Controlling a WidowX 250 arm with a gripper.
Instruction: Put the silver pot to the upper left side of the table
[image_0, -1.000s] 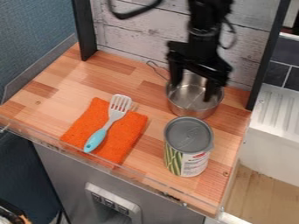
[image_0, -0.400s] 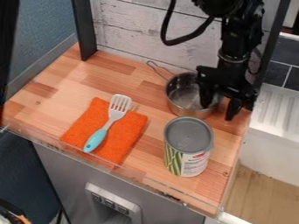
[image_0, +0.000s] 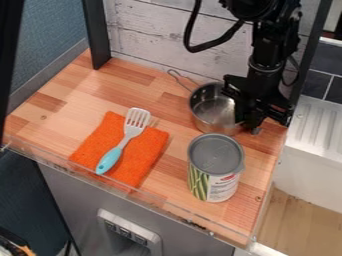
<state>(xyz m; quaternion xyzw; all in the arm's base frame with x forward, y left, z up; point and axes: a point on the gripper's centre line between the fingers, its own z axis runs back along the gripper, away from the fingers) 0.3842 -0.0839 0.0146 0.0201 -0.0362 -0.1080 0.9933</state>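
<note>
The gripper is at the pot's right side, low over the back right of the table. Its fingers have come together on the pot's right wall, one from inside and one from outside. The silver pot stands upright on the wooden table, with its wire handle pointing to the back left. Part of its right rim is hidden by the gripper.
A tall can with a grey lid stands just in front of the pot. On the left, an orange cloth has a spatula lying across it. A white plank wall borders the back.
The gripper moved right and down from over the pot to its right rim, and its fingers, spread in the earlier frames, closed there. The pot stayed in place.
</note>
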